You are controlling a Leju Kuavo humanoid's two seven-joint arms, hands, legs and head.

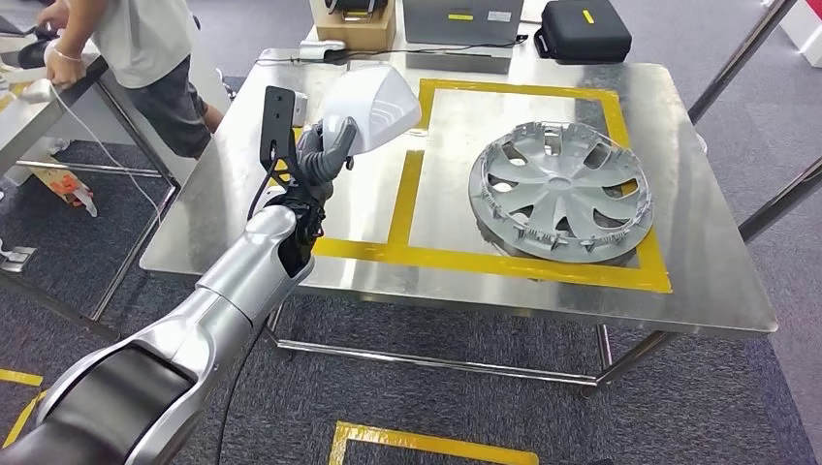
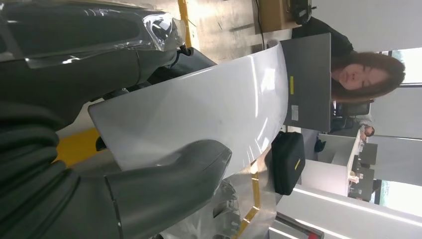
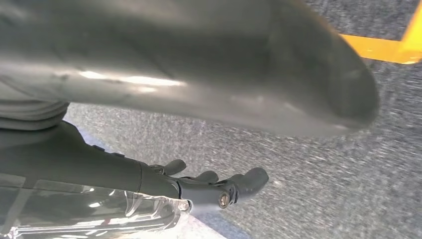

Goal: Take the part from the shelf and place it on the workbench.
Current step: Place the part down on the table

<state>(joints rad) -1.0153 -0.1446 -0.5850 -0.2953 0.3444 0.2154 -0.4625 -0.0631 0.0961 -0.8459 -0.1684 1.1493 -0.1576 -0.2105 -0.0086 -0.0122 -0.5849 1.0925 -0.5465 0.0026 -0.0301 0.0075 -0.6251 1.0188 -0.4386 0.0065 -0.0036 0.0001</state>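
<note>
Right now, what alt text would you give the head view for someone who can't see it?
The robot's left hand holds a white mirror-housing part above a steel workbench marked with yellow tape. A silver wheel cover lies on the bench.

We see bare steel on the workbench (image 1: pixel 291 232) beneath and to the left of our left hand (image 1: pixel 325 155) holding the white part (image 1: pixel 373 107). To the right, the wheel cover (image 1: pixel 560 189) fills much of the yellow-taped square (image 1: pixel 523 262). A laptop (image 1: pixel 460 21), box (image 1: pixel 357 24) and black case (image 1: pixel 584 29) line the far edge; a person (image 1: pixel 145 58) stands far left.
</note>
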